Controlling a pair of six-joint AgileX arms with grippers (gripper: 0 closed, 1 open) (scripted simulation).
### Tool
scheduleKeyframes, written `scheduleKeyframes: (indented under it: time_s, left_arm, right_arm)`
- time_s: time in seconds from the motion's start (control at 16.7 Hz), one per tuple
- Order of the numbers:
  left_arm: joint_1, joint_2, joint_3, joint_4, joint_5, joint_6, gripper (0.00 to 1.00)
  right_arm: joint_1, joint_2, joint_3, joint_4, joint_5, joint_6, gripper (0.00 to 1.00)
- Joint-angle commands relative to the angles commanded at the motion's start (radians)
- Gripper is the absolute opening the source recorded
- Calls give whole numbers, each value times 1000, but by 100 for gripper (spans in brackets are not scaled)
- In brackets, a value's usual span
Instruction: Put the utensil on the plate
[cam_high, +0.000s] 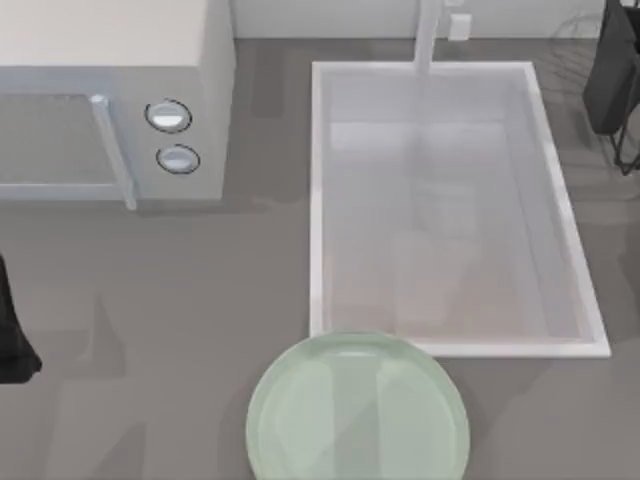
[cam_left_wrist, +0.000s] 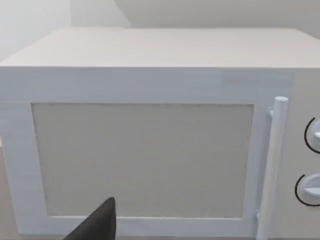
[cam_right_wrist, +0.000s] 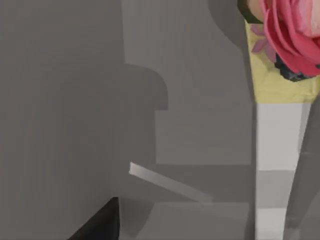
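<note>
Left arm (cam_high: 14, 345): parked at the left edge of the top view, low in the frame; the left tool (cam_left_wrist: 95, 226) faces the microwave door, and I cannot tell whether it is open or closed.
Microwave (cam_high: 110, 100): upper left of the top view, door shut, well apart from the plate.
Plate (cam_high: 358, 415): bottom centre of the top view, pale green, bare, its far rim just beside the sink's near wall.
Sink (cam_high: 575, 300): centre right of the top view.
Right arm (cam_high: 612, 80): out of the top view; the right tool (cam_right_wrist: 100, 222) looks down on the grey tabletop (cam_right_wrist: 60, 100), open or closed I cannot tell.
Utensil (cam_right_wrist: 170, 184): probably the thin pale sliver near the right tool in the right wrist view, long axis slanting; the bowl cannot be made out.
Flower (cam_right_wrist: 292, 35): pink, beyond that sliver.
Relation that counts: if the sliver is the handle, the right arm is nearer, and the plate lies well away towards bottom centre.
</note>
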Motion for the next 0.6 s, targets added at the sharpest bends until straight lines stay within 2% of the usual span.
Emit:
scheduleKeyframes:
  time_s: [0.36, 0.6]
  left_arm:
    - [0, 0, 0, 0, 0, 0, 100]
    - [0, 0, 0, 0, 0, 0, 100]
  right_arm:
    - [0, 16, -20, 31, 0, 0, 100]
    - [0, 16, -20, 31, 0, 0, 70]
